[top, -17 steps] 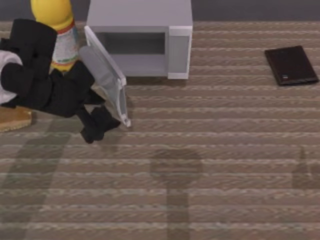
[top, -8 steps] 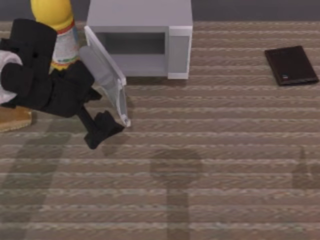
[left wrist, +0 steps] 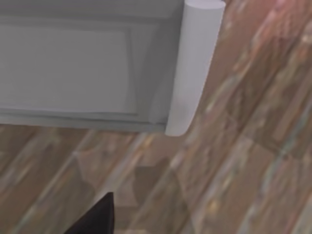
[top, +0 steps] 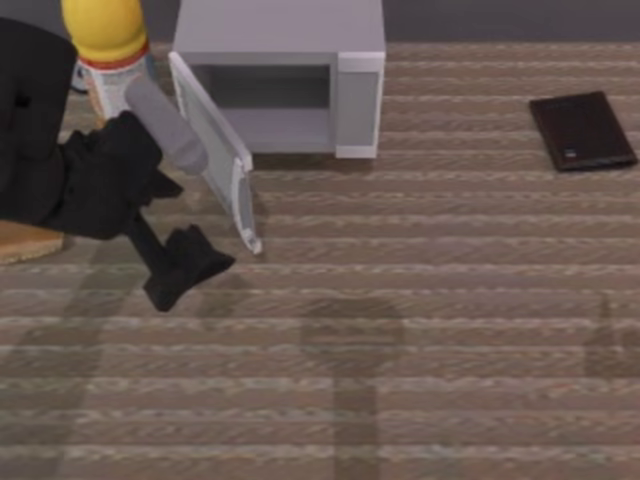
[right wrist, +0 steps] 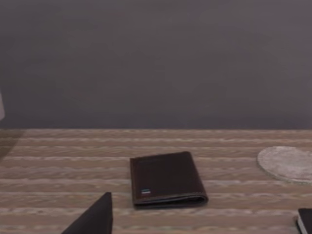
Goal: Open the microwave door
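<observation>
Your left gripper (top: 185,262) has drawn back from the door (top: 215,150) since half a second ago, when it sat against the handle edge; now it hangs clear, holding nothing, though you cannot tell how wide its jaws stand. The door stays swung well out from the microwave (top: 280,75) at the table's back left, but it is still only partly open. The door is a thin pale panel with a rounded edge; the cavity is plain grey. Your right arm is parked, facing a dark wallet (right wrist: 167,179).
</observation>
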You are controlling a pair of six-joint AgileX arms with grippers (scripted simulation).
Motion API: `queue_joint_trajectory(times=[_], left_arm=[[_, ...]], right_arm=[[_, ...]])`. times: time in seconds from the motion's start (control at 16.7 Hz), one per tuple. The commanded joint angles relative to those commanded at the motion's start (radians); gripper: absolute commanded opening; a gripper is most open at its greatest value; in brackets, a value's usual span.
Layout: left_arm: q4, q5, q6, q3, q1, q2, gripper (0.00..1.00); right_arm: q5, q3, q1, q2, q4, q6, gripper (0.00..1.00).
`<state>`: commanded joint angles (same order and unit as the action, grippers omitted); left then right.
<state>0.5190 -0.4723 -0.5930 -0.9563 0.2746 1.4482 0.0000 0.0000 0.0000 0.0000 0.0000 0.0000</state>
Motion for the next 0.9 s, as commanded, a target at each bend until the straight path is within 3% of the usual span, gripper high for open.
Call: queue_joint_trajectory(times=[0.48, 0.66, 0.9], left_arm=[[0.052, 0.016, 0.036, -0.031, 0.008, 0.007, 1.0], [0.17, 0.076, 0.161, -0.155, 0.044, 0.099, 1.0], [0.406, 0.202, 0.459, -0.461, 0.115, 0.268, 1.0]], right_arm=[[0.0, 0.0, 0.0, 0.0, 0.0, 0.0, 1.0], [0.0, 0.0, 0.0, 0.0, 0.0, 0.0, 1.0], [0.0, 0.0, 0.0, 0.0, 0.0, 0.0, 1.0]])
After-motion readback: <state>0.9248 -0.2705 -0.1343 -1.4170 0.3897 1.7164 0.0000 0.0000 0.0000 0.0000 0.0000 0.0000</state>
